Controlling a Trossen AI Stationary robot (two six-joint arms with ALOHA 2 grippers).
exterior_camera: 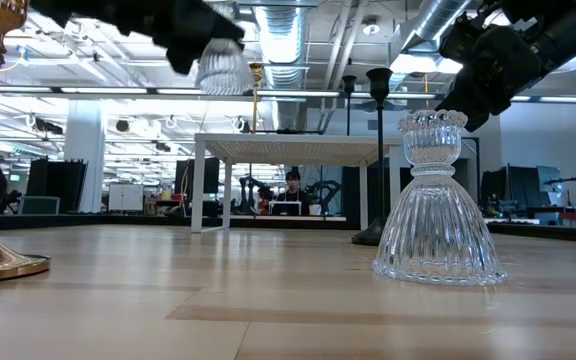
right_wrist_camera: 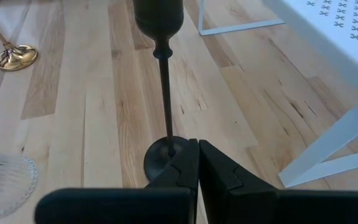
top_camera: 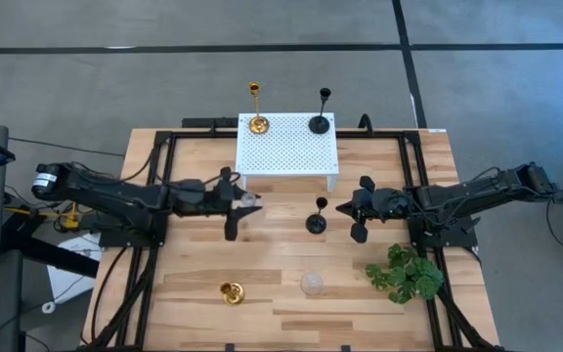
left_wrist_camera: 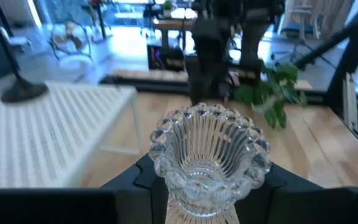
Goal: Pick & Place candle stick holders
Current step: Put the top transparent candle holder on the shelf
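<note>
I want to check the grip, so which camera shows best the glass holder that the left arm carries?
The left wrist view: the glass holder is in the lower middle of the frame, its beaded rim clear, between the left gripper's jaws. The high view gives only a pale spot by the white platform. The low view shows it partly hidden, up high. The right wrist view misses it.

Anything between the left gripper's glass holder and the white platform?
Nothing visible. The left gripper holds the clear glass holder just off the white platform's front edge; the platform's near middle is bare, gold and black holders at its back corners.
</note>
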